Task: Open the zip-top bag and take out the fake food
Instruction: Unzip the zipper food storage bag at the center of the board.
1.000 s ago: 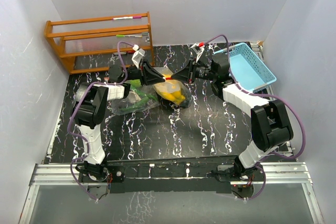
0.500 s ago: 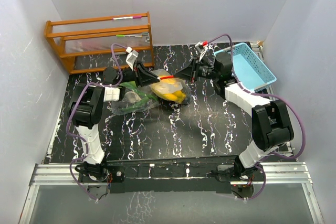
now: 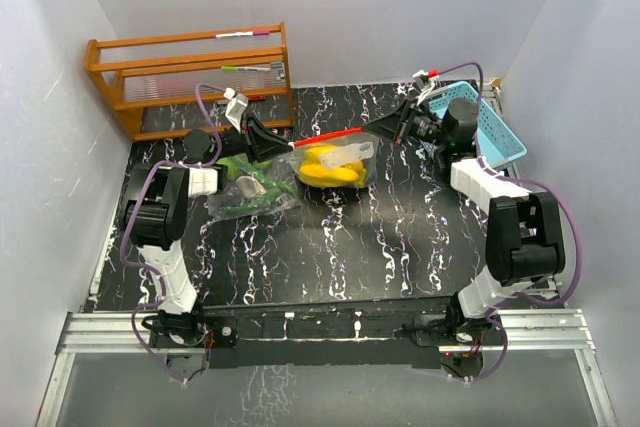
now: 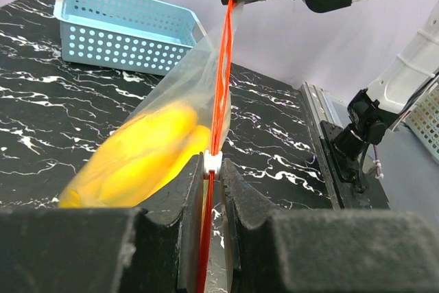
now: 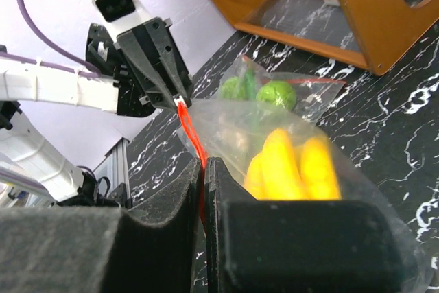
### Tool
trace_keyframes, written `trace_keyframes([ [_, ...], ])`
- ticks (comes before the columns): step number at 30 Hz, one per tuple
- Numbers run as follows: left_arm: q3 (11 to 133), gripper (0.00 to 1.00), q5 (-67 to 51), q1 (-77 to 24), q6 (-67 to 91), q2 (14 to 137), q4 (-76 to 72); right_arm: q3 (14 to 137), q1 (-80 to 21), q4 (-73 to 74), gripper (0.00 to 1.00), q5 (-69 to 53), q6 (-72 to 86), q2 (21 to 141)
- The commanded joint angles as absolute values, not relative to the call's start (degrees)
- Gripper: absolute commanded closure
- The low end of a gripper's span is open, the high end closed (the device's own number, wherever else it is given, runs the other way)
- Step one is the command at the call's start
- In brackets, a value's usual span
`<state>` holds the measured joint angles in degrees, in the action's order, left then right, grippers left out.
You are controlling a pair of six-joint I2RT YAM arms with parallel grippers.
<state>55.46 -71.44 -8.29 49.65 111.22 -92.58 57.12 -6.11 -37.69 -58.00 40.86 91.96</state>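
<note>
While both arms extend forward, left pincer (image 4: 212, 169) and right pincer (image 5: 204, 167) grip zip-top bag (image 3: 352, 152).

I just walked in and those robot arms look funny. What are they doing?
They are holding a clear bag between them. The left tool pinches the white slider on its red zip strip and the right tool pinches one end, so the strip is stretched tight. Yellow bananas are inside, not out yet. A second bag with green food lies on the table next to it.
</note>
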Motion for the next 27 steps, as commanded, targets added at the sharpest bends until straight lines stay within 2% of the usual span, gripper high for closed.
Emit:
trace_keyframes([
  [1, 54.26, 0.98, -70.56, -6.01, 48.71, 105.51, -102.34, 57.04, -1.52, -48.21, 0.92, -58.04, 45.54, 89.14],
  [12, 49.36, 0.97, -69.47, -4.60, 43.70, 98.64, -95.55, 58.91, 3.45, -50.68, 0.92, -58.93, 47.92, 91.26],
  [14, 48.45, 0.92, -67.64, -4.64, 38.44, 95.85, -89.79, 60.75, 3.07, -50.55, 0.92, -60.10, 47.86, 92.93],
  [19, 49.79, 0.95, -62.14, -4.95, 30.88, 91.67, -76.86, 67.91, -2.03, -44.62, 0.92, -59.86, 43.81, 96.63],
  [27, 56.00, 0.93, -57.15, -5.04, 17.06, 84.81, -52.94, 85.43, -10.79, -33.82, 0.92, -56.05, 36.26, 107.41],
])
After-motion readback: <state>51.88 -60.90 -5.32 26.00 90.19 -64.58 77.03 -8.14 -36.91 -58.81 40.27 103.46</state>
